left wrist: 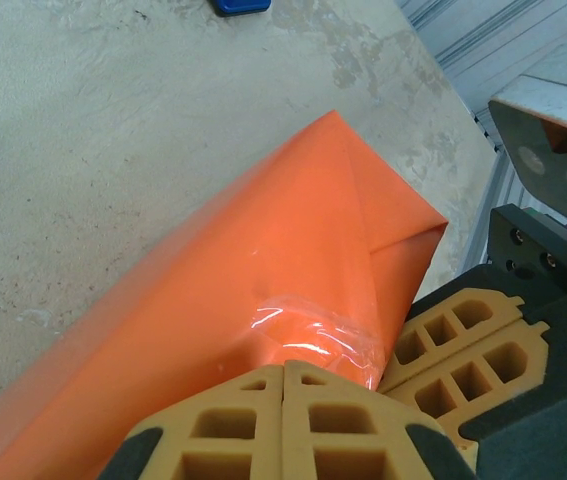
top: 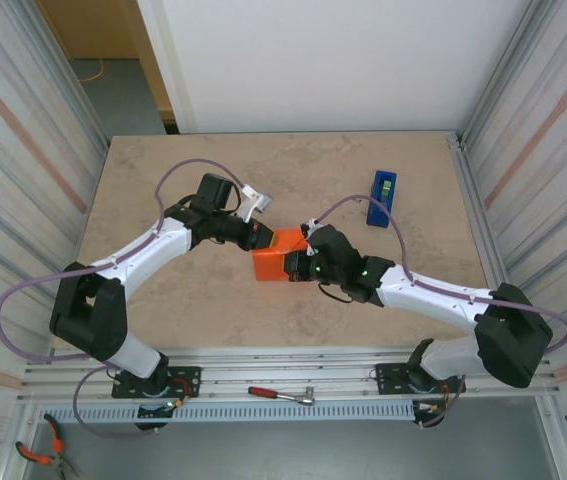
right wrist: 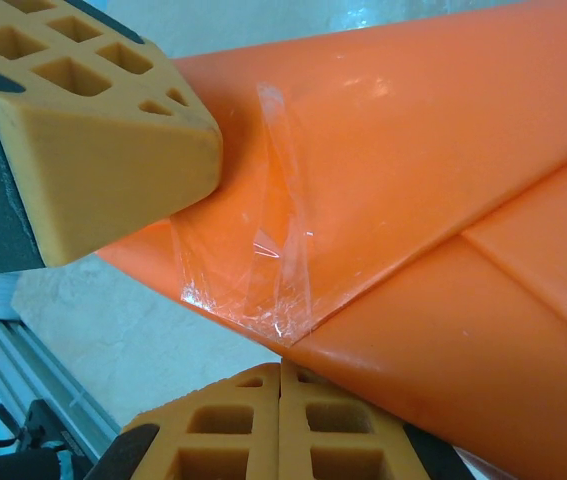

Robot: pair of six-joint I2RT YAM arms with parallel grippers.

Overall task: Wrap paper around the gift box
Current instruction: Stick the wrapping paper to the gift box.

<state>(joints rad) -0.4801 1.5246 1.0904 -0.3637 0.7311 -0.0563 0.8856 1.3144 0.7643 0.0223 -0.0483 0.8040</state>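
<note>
The paper [top: 281, 262], a bright orange thin sheet, lies folded into a boxy parcel directly between my two pincers on the beige stone-patterned tabletop [top: 163, 180]. The gift box itself is hidden from me; every face I can see is orange.

My left pincer [left wrist: 283, 372] has its yellow fingers pressed together with nothing clamped between them. Their tips rest against the parcel, right at a crinkled patch of clear tape [left wrist: 313, 335]. Just ahead of those tips a triangular flap is folded down flat, and its creases run to a corner off to the pincer's right.

My right pincer [right wrist: 281, 372] is also closed tight, finger against finger, gripping nothing. Its tips sit at the edge of the same taped seam from the opposite side. On the right wrist camera, one finger of the left pincer touches the paper just up and to the left of the right pincer's tips, so the two pincers are near each other with the taped corner between them.

A blue plastic tape dispenser [top: 382, 197] stands beyond the right pincer, well apart from the parcel.
</note>
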